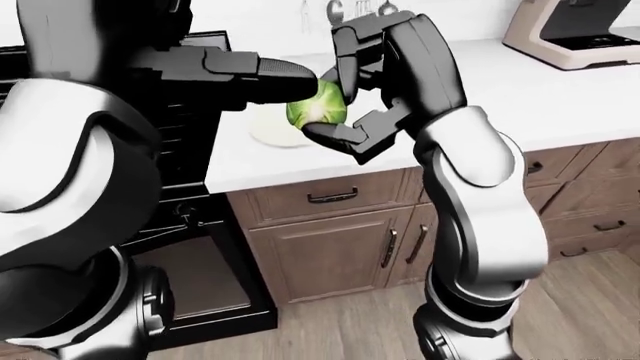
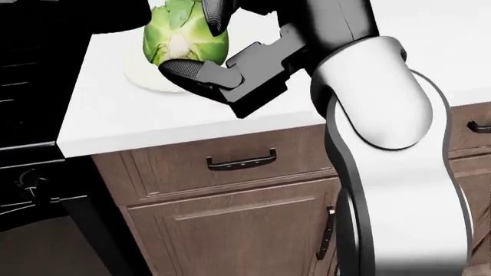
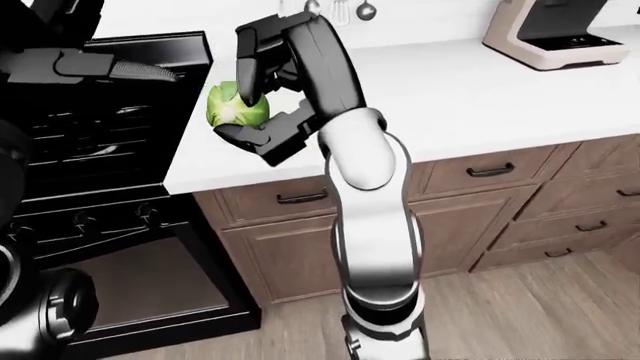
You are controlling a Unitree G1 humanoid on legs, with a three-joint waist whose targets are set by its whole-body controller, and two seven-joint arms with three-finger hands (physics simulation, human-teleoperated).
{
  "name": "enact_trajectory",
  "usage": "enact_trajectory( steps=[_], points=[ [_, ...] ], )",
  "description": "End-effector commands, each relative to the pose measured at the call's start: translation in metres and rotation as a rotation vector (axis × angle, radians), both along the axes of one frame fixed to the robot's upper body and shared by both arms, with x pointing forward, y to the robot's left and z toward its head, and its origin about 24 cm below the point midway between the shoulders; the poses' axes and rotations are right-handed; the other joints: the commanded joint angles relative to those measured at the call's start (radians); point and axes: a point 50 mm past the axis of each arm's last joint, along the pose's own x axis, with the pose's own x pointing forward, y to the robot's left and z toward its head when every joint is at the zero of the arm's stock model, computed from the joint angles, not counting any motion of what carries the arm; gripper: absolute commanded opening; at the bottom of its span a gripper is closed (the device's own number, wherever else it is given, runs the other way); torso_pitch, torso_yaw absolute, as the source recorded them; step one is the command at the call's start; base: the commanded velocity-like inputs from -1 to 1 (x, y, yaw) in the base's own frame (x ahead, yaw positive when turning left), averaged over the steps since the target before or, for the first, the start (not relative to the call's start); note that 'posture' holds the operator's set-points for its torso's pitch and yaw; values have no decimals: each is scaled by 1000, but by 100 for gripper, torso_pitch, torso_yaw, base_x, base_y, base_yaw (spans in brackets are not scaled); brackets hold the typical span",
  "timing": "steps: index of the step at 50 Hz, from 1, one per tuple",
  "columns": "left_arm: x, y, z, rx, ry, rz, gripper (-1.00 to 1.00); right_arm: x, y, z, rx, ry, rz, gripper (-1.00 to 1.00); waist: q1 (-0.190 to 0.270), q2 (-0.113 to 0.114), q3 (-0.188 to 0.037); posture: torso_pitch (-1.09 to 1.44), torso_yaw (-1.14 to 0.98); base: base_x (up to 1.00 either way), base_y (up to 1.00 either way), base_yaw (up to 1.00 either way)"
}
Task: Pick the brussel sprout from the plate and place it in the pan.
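The right hand (image 3: 250,94) pinches the brussel sprout (image 3: 237,106) between its dark fingers, lifted clear above the plate (image 2: 145,80) (pan unseen), presumably for carrying toward the black stove (image 3: 90,142); the left hand's state is unclear.

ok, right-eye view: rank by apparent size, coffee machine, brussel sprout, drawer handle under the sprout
1. Coffee machine, largest even though cropped by the frame's edge.
2. Brussel sprout, held in the right hand.
3. Drawer handle, thin and clearly smallest.
The machine sits farther from the camera, so its true lead is likely bigger.
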Motion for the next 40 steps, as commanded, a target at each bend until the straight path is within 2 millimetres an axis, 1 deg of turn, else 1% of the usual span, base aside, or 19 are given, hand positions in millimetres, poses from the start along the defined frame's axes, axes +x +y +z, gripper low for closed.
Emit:
enact_trajectory(
  steps=[1, 2, 6, 8, 9, 10, 11, 12, 13, 14, 15, 17, 19, 20, 21, 23, 28, 33, 40],
  points=[
    [-5, 6, 12, -35, -62, 26, 100, -8, 4, 14, 6, -83, 19, -100, 11, -4, -29, 0, 0, -7, 0, 0],
    [-5, 6, 11, -35, -62, 25, 100, -8, 4, 14, 6, -84, 20, -100, 15, 3, -30, 0, 0, -6, 0, 0],
    [-5, 6, 12, -35, -62, 26, 100, -8, 4, 15, 7, -84, 19, -100, 24, 33, -11, 0, 0, -6, 0, 0],
    [-5, 6, 12, -35, -62, 26, 100, -8, 5, 15, 6, -84, 20, -100, 23, 54, -9, 0, 0, -7, 0, 0],
    [-6, 6, 12, -35, -62, 26, 100, -8, 4, 14, 7, -84, 20, -100, 20, 70, -8, 0, 0, -5, 0, 0],
    [-6, 6, 12, -35, -62, 26, 100, -8, 4, 14, 6, -84, 20, -100, 11, 87, 5, 0, 0, -5, 0, 0],
    [-6, 6, 12, -35, -62, 26, 100, -8, 4, 15, 6, -84, 20, -100, -1, 108, 3, 0, 0, -5, 0, 0],
    [-6, 6, 12, -35, -62, 26, 100, -8, 4, 14, 7, -84, 20, -100, -5, 133, -13, 0, 0, -5, 0, 0],
    [-5, 6, 12, -35, -62, 26, 100, -8, 4, 14, 6, -85, 20, -100, 7, 102, -7, 0, 0, -5, 0, 0],
    [-5, 6, 12, -34, -62, 25, 100, -8, 4, 15, 7, -85, 20, -100, -1, 106, 16, 0, 0, -4, 0, 0],
    [-6, 6, 12, -34, -62, 25, 100, -9, 4, 15, 7, -86, 21, -100, -2, 96, 8, 0, 0, -1, 0, 0],
    [-6, 6, 12, -34, -62, 25, 100, -8, 4, 15, 7, -86, 21, -100, -3, 71, 8, 0, 0, -1, 0, 0],
    [-6, 6, 12, -34, -62, 25, 100, -8, 5, 15, 7, -85, 21, -100, 7, 31, 3, 0, 0, -1, 0, 0],
    [-5, 6, 12, -34, -62, 26, 100, -9, 5, 15, 6, -86, 21, -100, 12, 36, 5, 0, 0, 0, 0, 0],
    [-5, 6, 12, -34, -61, 26, 100, -9, 5, 15, 7, -86, 22, -100, 7, 40, 13, 0, 0, 0, 0, 0],
    [-5, 6, 12, -34, -62, 27, 100, -9, 5, 15, 7, -85, 22, -100, 8, 44, 8, 0, 0, 0, 0, 0],
    [-5, 6, 12, -34, -62, 27, 100, -8, 5, 15, 7, -85, 23, -100, 6, 54, 7, 0, 0, 0, 0, 0],
    [-5, 7, 12, -35, -62, 28, 100, -8, 5, 15, 8, -85, 24, -100, 4, 58, 3, 0, 0, 0, 0, 0],
    [-5, 6, 11, -34, -63, 27, 100, -8, 5, 14, 6, -82, 25, -100, 3, 57, -2, 0, 0, 0, 0, 0]
  ],
)
